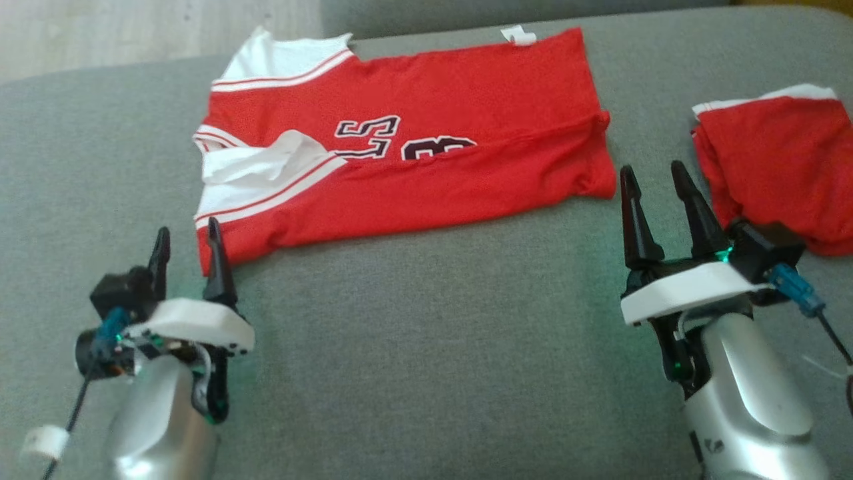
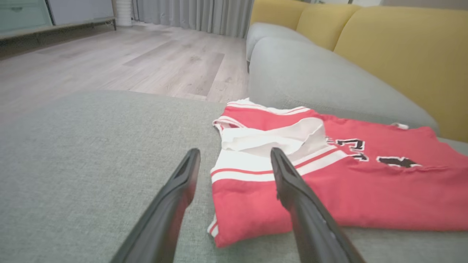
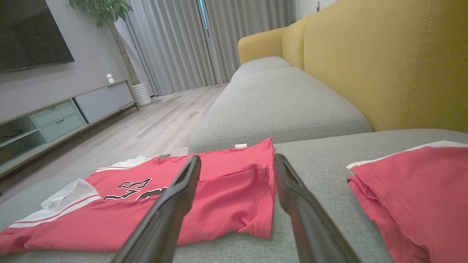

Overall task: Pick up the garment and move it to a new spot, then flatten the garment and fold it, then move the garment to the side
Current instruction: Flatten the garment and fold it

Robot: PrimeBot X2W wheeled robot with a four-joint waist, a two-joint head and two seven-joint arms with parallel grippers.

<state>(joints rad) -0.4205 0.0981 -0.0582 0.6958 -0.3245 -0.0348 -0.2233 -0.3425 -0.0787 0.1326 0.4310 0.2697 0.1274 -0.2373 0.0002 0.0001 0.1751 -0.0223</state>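
The garment is a red jersey with white trim and dark numbers, lying flat and folded lengthwise on the grey sofa cushion. It also shows in the left wrist view as the garment and in the right wrist view as the garment. My left gripper stands open just short of the jersey's near-left corner, touching nothing. My right gripper is open beside the jersey's right end, nothing between its fingers. The left gripper and right gripper are both near the fabric edge.
A second red garment, folded with a white edge, lies on the cushion at the far right, close to my right gripper; it appears again as the folded garment. Yellow sofa backrests rise behind. The wooden floor lies beyond the cushion's far edge.
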